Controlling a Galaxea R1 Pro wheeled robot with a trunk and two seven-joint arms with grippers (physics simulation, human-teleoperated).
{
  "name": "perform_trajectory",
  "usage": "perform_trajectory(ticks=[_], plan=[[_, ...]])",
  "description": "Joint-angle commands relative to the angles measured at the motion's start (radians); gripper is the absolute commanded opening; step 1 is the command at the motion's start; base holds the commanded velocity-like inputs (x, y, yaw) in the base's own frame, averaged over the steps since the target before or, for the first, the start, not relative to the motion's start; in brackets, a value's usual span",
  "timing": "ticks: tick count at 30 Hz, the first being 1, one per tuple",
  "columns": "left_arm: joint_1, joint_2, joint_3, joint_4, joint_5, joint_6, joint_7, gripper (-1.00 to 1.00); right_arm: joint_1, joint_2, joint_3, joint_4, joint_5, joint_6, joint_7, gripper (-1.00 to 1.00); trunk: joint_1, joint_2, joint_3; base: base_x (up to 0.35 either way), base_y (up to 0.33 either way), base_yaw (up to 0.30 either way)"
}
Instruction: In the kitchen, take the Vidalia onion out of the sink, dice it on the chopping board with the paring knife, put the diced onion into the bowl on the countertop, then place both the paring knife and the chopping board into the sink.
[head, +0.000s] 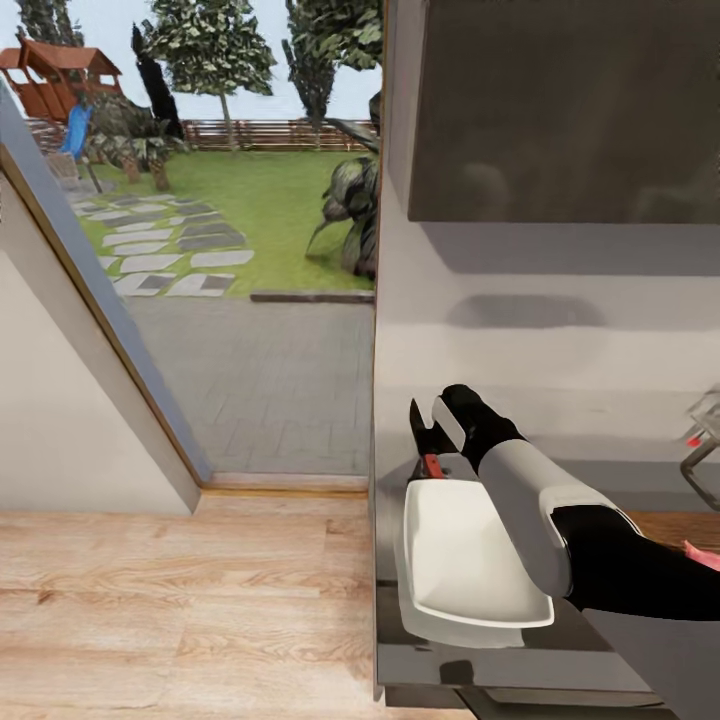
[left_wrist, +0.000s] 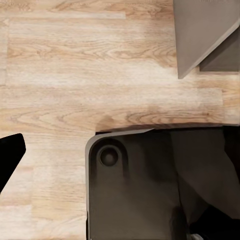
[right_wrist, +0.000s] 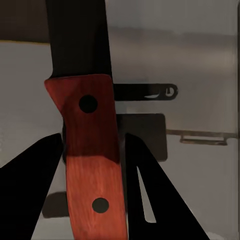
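Note:
My right arm reaches left across the grey countertop (head: 480, 662). My right gripper (head: 432, 432) hangs just beyond the far rim of the white bowl (head: 470, 560), shut on the paring knife (head: 432, 466). In the right wrist view the red handle of the paring knife (right_wrist: 85, 150) sits clamped between the black fingers of my right gripper (right_wrist: 92, 140), dark blade pointing away. At the right edge a pinkish lump, the Vidalia onion (head: 703, 552), lies by a strip of brown chopping board (head: 665, 522). The sink's chrome tap (head: 706, 445) shows there too. One black fingertip (left_wrist: 9, 155) of my left gripper hangs over the floor.
The countertop ends at its left edge (head: 376, 600), with wooden floor (head: 180, 600) and a glass door to a garden (head: 250, 250) beyond. A dark wall cabinet (head: 560, 110) hangs above. My dark base (left_wrist: 140, 190) stands on the floor beside a grey cabinet corner (left_wrist: 200, 35).

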Motion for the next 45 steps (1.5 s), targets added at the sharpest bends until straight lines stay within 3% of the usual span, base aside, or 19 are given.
perform_trajectory(ticks=[1, 43, 45], plan=[[0.0, 0.001, -0.002, -0.002, 0.007, -0.001, -0.004, 1.0, -0.001, 0.0, -0.001, -0.001, -0.007, 0.003, -0.008, -1.0, 0.001, -0.002, 0.0, 0.0, 0.0, 0.0], [0.0, 0.001, -0.002, -0.002, 0.007, -0.001, -0.004, 1.0, -0.001, -0.001, -0.003, -0.015, -0.007, 0.005, -0.008, -1.0, 0.001, -0.002, 0.062, 0.0, 0.0, 0.0], [0.0, 0.001, -0.002, -0.002, 0.007, -0.001, -0.004, 1.0, -0.001, -0.012, -0.004, -0.022, -0.007, 0.006, -0.009, -1.0, 0.001, -0.002, 0.065, 0.0, 0.0, 0.0]])
